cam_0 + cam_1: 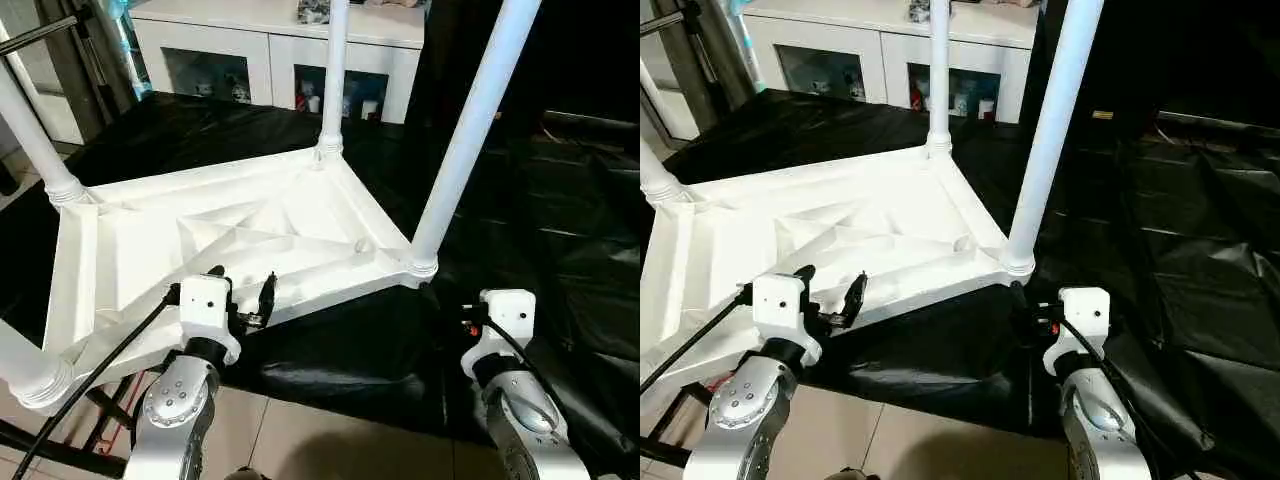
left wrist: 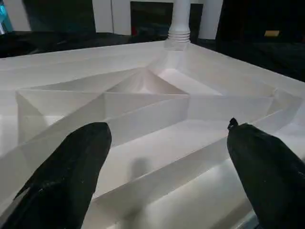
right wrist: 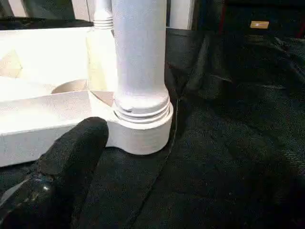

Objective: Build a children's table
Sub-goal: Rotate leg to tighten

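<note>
The children's table lies upside down on a black sheet, its ribbed X-braced underside (image 1: 250,235) facing up. Four white legs stand in the corner sockets: near left (image 1: 25,370), far left (image 1: 35,140), far (image 1: 335,70) and right (image 1: 470,130). My left gripper (image 1: 243,285) is open at the table's near edge, its fingers (image 2: 71,167) spread over the ribs with nothing between them. My right gripper (image 1: 1035,310) is open just in front of the right leg's socket (image 3: 143,126). One finger (image 3: 71,157) sits beside the socket, apart from it.
A white cabinet with glass doors (image 1: 270,50) stands at the back. The black sheet (image 1: 560,220) covers the ground to the right and behind. Tiled floor (image 1: 330,440) lies under my forearms, and a dark metal frame (image 1: 60,445) crosses the lower left.
</note>
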`<state>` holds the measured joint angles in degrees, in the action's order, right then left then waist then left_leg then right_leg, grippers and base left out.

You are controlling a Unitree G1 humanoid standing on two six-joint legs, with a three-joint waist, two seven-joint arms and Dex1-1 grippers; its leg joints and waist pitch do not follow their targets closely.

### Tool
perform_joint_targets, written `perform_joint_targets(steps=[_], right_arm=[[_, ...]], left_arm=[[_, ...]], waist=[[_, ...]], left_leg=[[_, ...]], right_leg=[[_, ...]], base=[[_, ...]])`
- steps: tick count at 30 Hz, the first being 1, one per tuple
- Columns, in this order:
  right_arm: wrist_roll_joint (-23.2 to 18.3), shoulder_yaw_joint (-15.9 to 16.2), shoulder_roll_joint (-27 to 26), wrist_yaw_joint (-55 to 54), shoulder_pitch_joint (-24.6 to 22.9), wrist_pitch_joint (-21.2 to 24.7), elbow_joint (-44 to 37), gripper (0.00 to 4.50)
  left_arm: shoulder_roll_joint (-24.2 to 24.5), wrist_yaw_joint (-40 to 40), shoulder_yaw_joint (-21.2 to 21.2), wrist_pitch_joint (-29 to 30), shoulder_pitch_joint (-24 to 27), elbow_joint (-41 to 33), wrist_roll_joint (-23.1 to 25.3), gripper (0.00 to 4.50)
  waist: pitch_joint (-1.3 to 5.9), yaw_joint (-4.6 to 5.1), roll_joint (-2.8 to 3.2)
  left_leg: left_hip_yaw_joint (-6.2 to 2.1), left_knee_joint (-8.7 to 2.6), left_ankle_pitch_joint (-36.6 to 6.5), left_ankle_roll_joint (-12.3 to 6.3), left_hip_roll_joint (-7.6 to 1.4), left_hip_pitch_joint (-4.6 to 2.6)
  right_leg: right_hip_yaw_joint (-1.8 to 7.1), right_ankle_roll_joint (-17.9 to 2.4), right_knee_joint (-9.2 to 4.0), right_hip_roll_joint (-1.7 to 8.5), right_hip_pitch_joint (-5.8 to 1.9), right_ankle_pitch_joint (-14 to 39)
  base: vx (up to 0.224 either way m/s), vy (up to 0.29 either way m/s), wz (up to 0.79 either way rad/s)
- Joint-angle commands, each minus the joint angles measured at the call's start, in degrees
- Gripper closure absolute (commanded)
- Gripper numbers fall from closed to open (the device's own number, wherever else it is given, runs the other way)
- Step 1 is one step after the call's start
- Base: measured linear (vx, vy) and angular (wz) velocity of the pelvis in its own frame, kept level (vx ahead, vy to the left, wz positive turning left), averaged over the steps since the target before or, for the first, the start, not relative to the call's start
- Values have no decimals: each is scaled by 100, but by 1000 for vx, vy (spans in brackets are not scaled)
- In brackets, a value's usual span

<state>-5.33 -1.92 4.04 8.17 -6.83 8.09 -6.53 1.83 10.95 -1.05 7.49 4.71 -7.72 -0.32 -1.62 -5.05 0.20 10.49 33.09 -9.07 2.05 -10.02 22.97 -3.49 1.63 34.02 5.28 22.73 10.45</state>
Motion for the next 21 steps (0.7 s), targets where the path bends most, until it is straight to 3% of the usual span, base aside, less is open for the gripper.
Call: perform_joint_targets(steps=[1,3,4,10,21], right_arm=[[-33,-25,2,0,55,-28,33,0],[-33,-23,5,4,60,-23,35,0],[-36,-22,12,11,59,-18,31,0],[-45,-20,25,26,58,-10,25,0],[-59,-33,22,15,51,23,-13,0]], left_arm=[[20,-28,-57,54,6,-60,-15,9],[19,-32,-57,53,7,-59,-16,9],[18,-42,-63,53,14,-66,-17,9],[14,-63,-74,58,35,-90,-16,9],[23,-62,-89,103,33,-128,-8,9]], waist=[[221,1,16],[219,1,15],[219,4,-28],[218,-6,10],[219,-1,-6]], left_leg=[[-173,-472,-2563,161,-282,-148],[-175,-472,-2566,162,-281,-145],[-168,-470,-2572,149,-282,-148],[-177,-471,-2542,152,-280,-145],[-175,-472,-2567,156,-282,-145]], right_leg=[[230,-352,-532,249,-105,1986],[230,-346,-537,254,-106,2018],[228,-333,-543,250,-104,2053],[231,-306,-542,260,-99,2120],[229,-329,-541,253,-102,2048]], base=[[0,0,0],[0,0,0],[0,0,0],[0,0,0],[0,0,0]])
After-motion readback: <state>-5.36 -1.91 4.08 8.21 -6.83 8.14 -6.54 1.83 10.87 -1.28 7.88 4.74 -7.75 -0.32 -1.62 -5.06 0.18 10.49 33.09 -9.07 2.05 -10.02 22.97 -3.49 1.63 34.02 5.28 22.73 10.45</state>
